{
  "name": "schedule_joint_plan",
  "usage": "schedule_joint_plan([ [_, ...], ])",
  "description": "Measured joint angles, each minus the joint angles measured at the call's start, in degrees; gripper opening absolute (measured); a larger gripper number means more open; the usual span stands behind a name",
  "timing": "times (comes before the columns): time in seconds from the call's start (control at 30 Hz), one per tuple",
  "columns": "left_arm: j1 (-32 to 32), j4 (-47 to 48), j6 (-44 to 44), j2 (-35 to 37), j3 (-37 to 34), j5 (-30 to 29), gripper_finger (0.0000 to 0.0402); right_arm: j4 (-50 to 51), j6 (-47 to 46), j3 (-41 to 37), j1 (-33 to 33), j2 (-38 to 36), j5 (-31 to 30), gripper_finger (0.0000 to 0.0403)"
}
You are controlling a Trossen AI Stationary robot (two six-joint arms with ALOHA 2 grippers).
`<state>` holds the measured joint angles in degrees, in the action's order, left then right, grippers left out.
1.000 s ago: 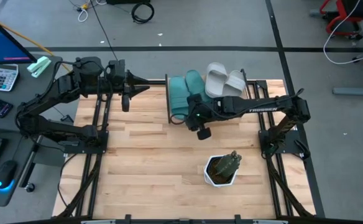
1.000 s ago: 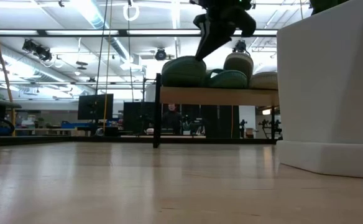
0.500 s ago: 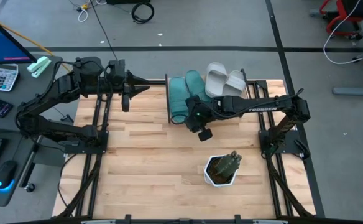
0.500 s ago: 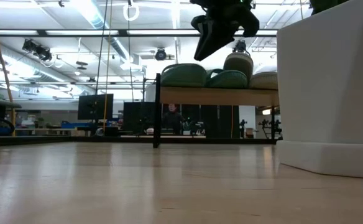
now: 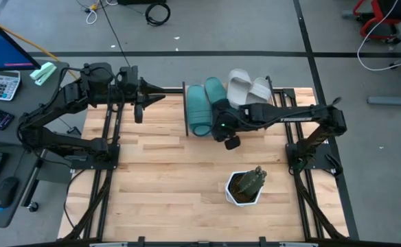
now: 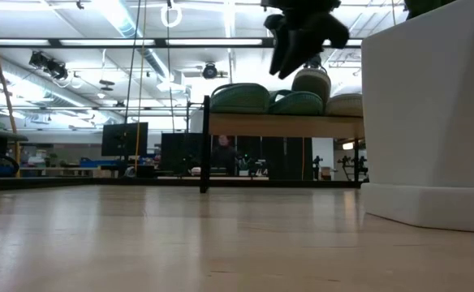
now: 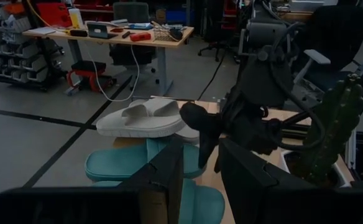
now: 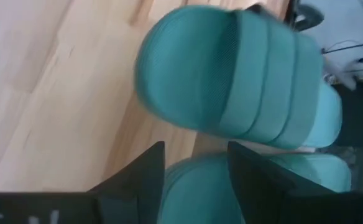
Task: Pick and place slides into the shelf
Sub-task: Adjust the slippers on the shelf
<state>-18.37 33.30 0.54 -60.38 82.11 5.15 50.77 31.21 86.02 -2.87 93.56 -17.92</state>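
Slides: two soft teal-green slip-on sandals [image 5: 204, 108] and two light grey ones [image 5: 248, 88] all lie on the shelf, the grey pair leaning over each other at the far end.
Shelf: the small light-plank rack on thin black legs [image 6: 282, 124] stands at the back of the slatted wooden tabletop [image 5: 166, 178].
Right end effector [image 5: 229, 137]: hovers just beside the teal pair, fingers apart, holding nothing.
Left end effector [image 5: 158, 97]: waits off to the shelf's side, fingers apart, empty.
Risk: the stacked grey sandals look unsteady; a brush from the right arm could tip one off.
Nearby: a cactus in a white pot [image 5: 245, 185] stands close to that arm's path.
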Motion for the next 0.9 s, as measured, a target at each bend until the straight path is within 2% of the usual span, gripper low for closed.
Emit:
schedule_joint_plan([
  [0.27, 0.0, 0.0, 0.4, 0.0, 0.0, 0.0, 0.0107, 4.3, -0.1, -0.4, 0.0, -0.2, 0.4, 0.0173],
  [0.47, 0.0, 0.0, 0.5, 0.0, 0.0, 0.0, 0.0107, 4.7, -0.2, -2.0, 0.0, -0.2, 0.0, 0.0182],
  [0.9, 0.0, 0.0, 0.6, 0.0, 0.0, 0.0, 0.0107, 4.1, -0.7, -7.7, -1.1, -0.1, -4.1, 0.0179],
])
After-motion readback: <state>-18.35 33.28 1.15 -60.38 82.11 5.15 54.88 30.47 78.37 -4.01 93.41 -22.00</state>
